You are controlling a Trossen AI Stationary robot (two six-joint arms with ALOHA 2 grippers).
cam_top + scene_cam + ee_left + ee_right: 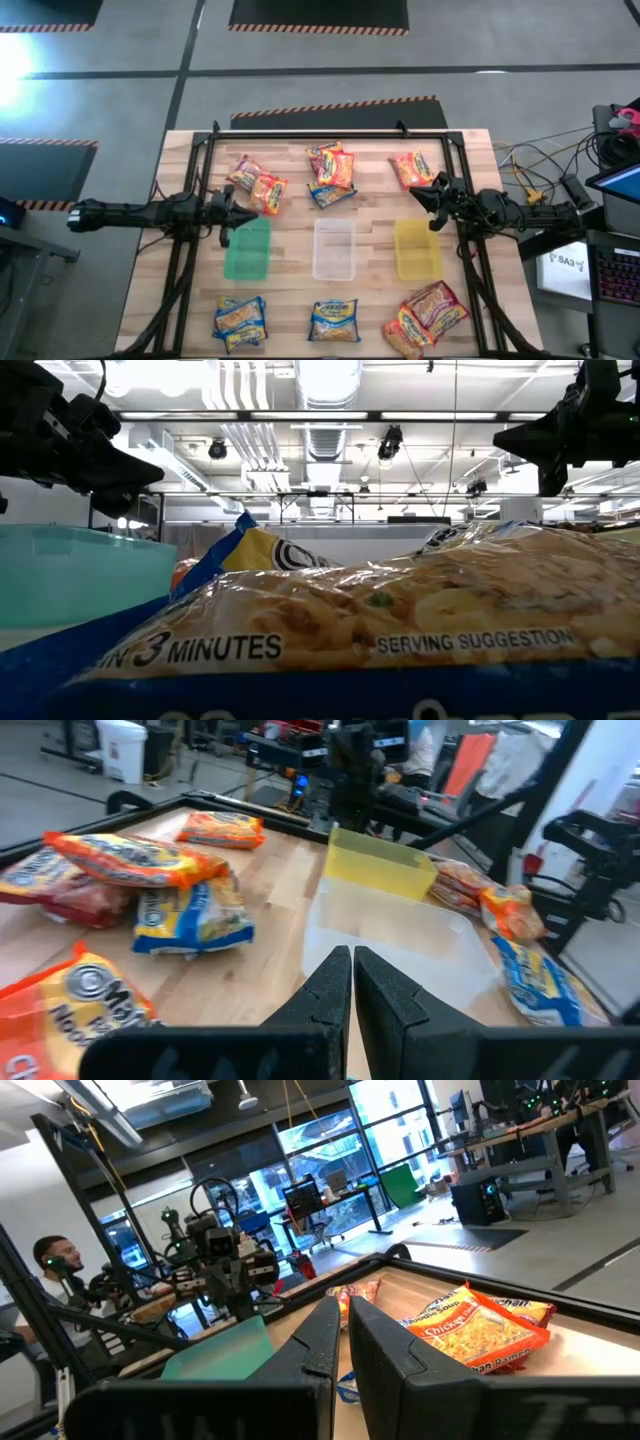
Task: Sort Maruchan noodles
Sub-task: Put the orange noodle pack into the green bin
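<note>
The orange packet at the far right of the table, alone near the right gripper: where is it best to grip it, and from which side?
Probably from straight above. The orange packet lies flat with bare wood all around, so either long edge is free to pinch. The right gripper, fingers nearly together, is nearest and would need to open first.

Glossy crinkled plastic noodle packets [333, 165] — matt wooden table [300, 295]

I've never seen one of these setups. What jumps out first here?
Three bins sit in a row mid-table: the green bin, the clear bin and the yellow bin. Colourful noodle packets lie in clusters along the far and near edges. The left gripper and right gripper hover at either side, fingers shut.
</note>
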